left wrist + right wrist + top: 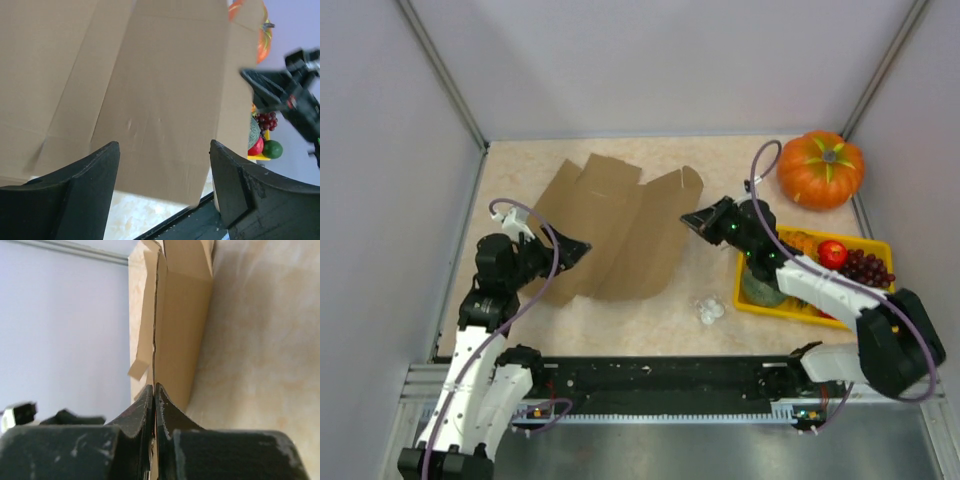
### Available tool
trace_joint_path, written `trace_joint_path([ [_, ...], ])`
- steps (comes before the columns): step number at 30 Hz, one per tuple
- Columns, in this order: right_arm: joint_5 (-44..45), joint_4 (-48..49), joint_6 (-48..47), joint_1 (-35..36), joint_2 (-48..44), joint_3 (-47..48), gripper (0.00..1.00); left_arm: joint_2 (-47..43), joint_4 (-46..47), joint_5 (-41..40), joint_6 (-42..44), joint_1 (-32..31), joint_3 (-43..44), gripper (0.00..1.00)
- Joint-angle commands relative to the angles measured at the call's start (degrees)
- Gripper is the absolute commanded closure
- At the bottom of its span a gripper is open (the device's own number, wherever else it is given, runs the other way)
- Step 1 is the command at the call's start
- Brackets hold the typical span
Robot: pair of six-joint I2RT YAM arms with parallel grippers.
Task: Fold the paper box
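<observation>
The paper box [620,225] is held up over the table as an unfolded brown cardboard sheet, between the two arms. Its right edge runs straight into the right gripper [154,391], whose jaws are pinched together on that thin edge. The left gripper [165,150] hangs over the sheet's opposite side with jaws spread wide and nothing in them; a panel shows between and beyond them.

The sheet is probably light and thin, stiff across each panel but ready to bend along its creases. It is likely to slide on the smooth top, so edge or flap grips near a crease suit it. Behind the right jaws sits a yellow tray [880,245] of fruit, with a pumpkin [820,168] further off.
</observation>
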Motion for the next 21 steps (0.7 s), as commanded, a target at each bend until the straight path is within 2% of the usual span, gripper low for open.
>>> trace_joint_path([
  [1, 22.50, -10.03, 8.55, 10.09, -10.19, -9.71, 1.00, 4.46, 7.92, -1.03, -6.09, -0.30, -3.48, 0.22],
  [2, 29.85, -10.65, 12.23, 15.59, -11.51, -10.78, 1.00, 5.86, 8.62, -1.90, -6.80, -0.39, -3.83, 0.22],
  [4, 35.87, -11.35, 16.72, 21.07, -13.02, -12.19, 1.00, 11.83, 8.71, -1.48, -6.73, -0.39, -3.49, 0.22],
  [5, 41.81, -11.44, 17.18, 26.32, -12.93, -12.03, 1.00, 14.20, 7.93, -1.39, -6.11, -0.39, -2.18, 0.21],
  [8, 47.57, -11.27, 16.06, 33.03, -9.86, -9.57, 0.95, 22.73, 5.12, -4.71, -1.37, -0.39, 2.47, 0.20],
  [9, 47.59, -11.27, 16.13, 36.09, -8.63, -8.95, 0.91, 26.58, 5.54, -6.12, -0.32, -0.39, 3.45, 0.20],
  [11, 46.80, -9.60, 15.00, 37.96, -6.17, -8.51, 0.90, 30.64, 6.16, -6.13, 2.50, -0.30, 6.86, 0.19],
  [15, 45.57, -5.30, 10.26, 41.66, -5.37, -10.35, 0.98, 43.21, 8.61, -2.80, 3.82, -0.30, 11.71, 0.19],
  [16, 44.87, -3.99, 7.81, 41.84, -5.54, -11.92, 1.00, 45.23, 8.80, -4.71, 3.74, -0.30, 12.76, 0.19],
  [20, 42.76, 0.85, 4.19, 42.72, -7.13, -15.36, 1.00, 58.47, 11.87, -4.64, 1.90, -0.39, 18.46, 0.19],
  [21, 41.88, 5.30, 2.27, 42.72, -7.22, -15.97, 1.00, 60.70, 12.05, -4.29, 1.72, -0.47, 19.79, 0.22],
])
